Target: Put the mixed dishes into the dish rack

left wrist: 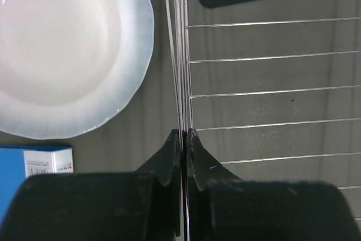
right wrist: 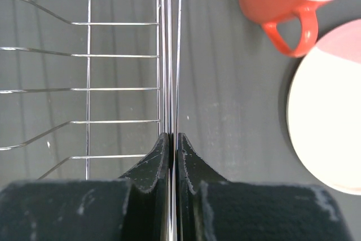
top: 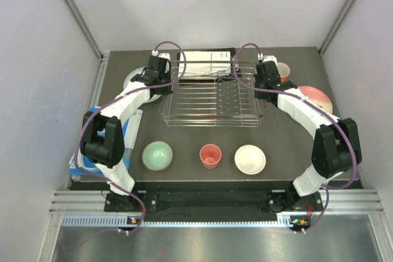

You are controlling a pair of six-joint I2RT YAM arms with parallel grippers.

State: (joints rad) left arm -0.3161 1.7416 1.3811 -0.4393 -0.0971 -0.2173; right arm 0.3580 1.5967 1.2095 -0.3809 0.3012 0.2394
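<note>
**A:** What is shown from above?

**B:** The dish rack [top: 212, 99] is seen empty at the far middle of the table [top: 288, 145]. It is gripped at both short sides, by the left gripper [top: 164, 79] and the right gripper [top: 263, 81]. In a row along the near edge are set the mint-green bowl [top: 158, 155], the small pink cup [top: 210, 156] and the white-inside bowl [top: 250, 159]. The white plate [top: 131, 81] is partly hidden under the left arm. The orange mug [top: 283, 70] and the pale pink plate [top: 316, 97] are placed to the right of the rack.

**A:** And by the left wrist camera?

**B:** The fingers are seen nearly closed, with only the rack's side wire pinched between them. The white plate is seen just beside the rack, apart from it, and a blue packet [left wrist: 34, 162] is seen near the plate.

**A:** And by the right wrist camera?

**B:** The same is seen there: the jaws are narrowed onto the rack's side wire. The mug is stood upright beyond it, handle turned toward the pink plate, which is cut off by the frame edge.
</note>
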